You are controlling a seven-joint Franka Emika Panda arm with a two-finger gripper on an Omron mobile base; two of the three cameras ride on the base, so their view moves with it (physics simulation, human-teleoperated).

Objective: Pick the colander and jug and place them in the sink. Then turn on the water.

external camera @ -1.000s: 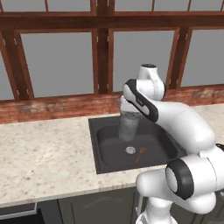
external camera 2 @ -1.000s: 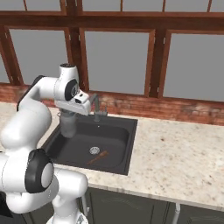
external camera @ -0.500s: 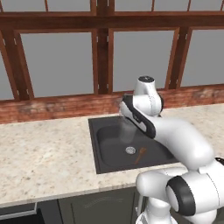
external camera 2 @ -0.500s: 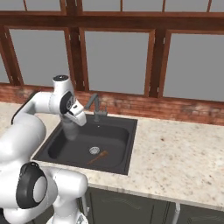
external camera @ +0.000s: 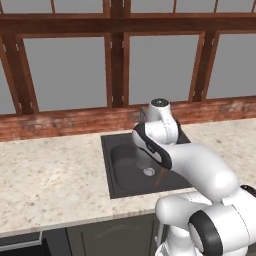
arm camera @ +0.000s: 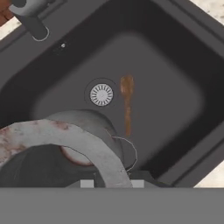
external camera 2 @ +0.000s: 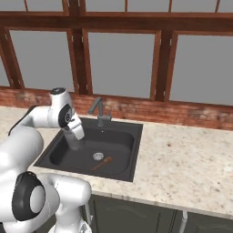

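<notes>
My gripper (external camera 2: pixel 75 135) is shut on the rim of the jug (external camera 2: pixel 74 142), a dull grey vessel that hangs low over the left side of the dark sink (external camera 2: pixel 134 150). In the hand view the jug's rust-flecked rim (arm camera: pixel 65 135) curves between my gripper's (arm camera: pixel 112 183) tips, above the basin (arm camera: pixel 175 65) and its round drain (arm camera: pixel 101 94). From the left base view the arm covers only the right and back part of the sink (external camera: pixel 107 170). The grey faucet (external camera 2: pixel 98 109) stands at the back rim, and no water runs from it. The colander is out of view.
A brown wooden spoon (arm camera: pixel 127 103) lies on the basin floor beside the drain (external camera 2: pixel 98 156). Speckled stone counter (external camera 2: pixel 182 164) spreads on both sides of the sink. A brick ledge (external camera: pixel 60 122) and a wood-framed window close off the back.
The arm has swung down and toward the left side of the basin, carrying the jug lower into the sink. The gripper stayed shut on it.
</notes>
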